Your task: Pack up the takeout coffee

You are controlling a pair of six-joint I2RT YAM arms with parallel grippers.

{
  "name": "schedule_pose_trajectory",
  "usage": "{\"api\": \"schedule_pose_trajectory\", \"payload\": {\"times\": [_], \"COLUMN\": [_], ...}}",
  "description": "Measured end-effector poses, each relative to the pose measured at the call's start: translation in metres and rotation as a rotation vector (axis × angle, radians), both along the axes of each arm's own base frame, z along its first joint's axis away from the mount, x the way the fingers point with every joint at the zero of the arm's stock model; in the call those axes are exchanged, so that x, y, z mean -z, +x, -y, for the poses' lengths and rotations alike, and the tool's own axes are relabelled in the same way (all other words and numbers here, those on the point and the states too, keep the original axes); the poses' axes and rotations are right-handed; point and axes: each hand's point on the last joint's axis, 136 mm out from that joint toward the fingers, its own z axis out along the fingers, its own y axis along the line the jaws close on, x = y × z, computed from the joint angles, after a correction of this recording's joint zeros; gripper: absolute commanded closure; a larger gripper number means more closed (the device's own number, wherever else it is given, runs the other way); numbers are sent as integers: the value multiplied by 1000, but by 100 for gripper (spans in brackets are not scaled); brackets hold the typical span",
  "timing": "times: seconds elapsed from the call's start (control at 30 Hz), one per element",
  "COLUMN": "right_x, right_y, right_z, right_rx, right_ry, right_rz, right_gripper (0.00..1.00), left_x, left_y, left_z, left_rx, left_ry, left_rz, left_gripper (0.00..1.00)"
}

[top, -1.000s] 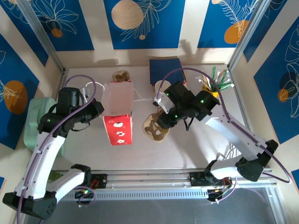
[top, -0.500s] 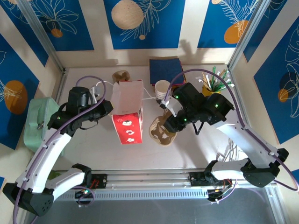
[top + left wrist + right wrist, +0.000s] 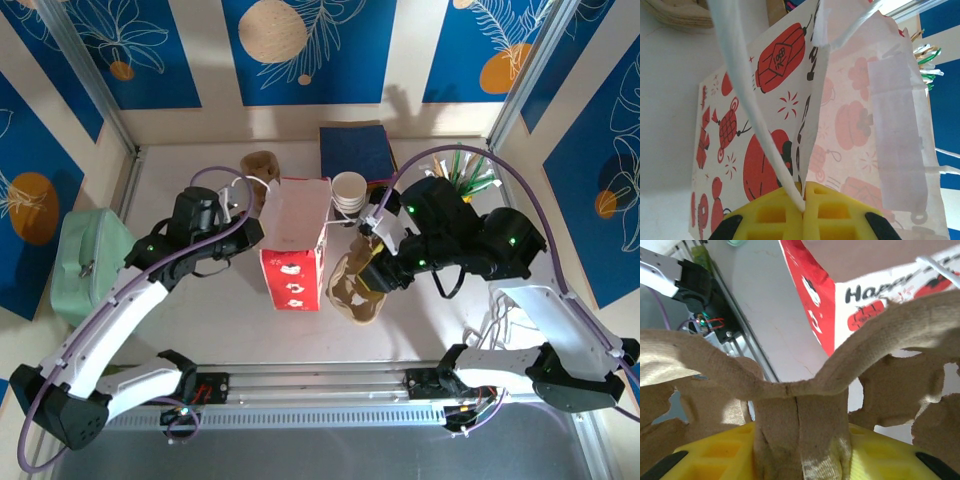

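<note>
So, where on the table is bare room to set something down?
Bare: the near strip between the paper bag and the front rail, and the back-left corner beside the brown trays. Crowded: back right, around the white cups and blue pad.

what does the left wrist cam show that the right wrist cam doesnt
Left wrist view: the left end effector is shut on the white cord handle of the paper bag. Red lantern prints cover the bag's side, and green stirrers sit at the right edge.

Right wrist view: the right end effector is holding a brown pulp cup carrier. The rail at the table's near edge lies beyond it.

Both: the red and white bag and the pale tabletop.
</note>
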Motion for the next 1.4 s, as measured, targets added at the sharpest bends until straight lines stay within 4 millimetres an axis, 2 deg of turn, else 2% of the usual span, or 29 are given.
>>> {"api": "schedule_pose_trajectory", "payload": {"times": [0.27,0.43,0.5,0.57,0.67,0.83,1.1,1.4], "right_x": [-29,-36,-36,-33,-28,-21,-13,-13], "right_y": [4,14,20,29,44,70,115,159], "right_z": [-5,-5,-4,-4,-5,-12,-14,-25], "right_rx": [-36,-37,-27,-12,15,38,84,103], "right_ry": [46,41,31,14,-22,-85,-217,-338], "right_rz": [80,119,129,133,142,180,299,408], "right_gripper": [61,61,61,61,61,61,61,61], "left_x": [6,13,14,13,13,9,9,-9], "left_y": [-1,-3,-4,-5,-4,-9,-10,-16], "left_z": [15,23,26,29,30,37,36,27], "left_rx": [14,23,28,34,40,97,122,127], "left_ry": [-26,-37,-39,-42,-46,-52,-25,-13], "left_rz": [8,3,3,8,11,32,58,136], "left_gripper": [100,100,96,89,71,57,56,55]}}
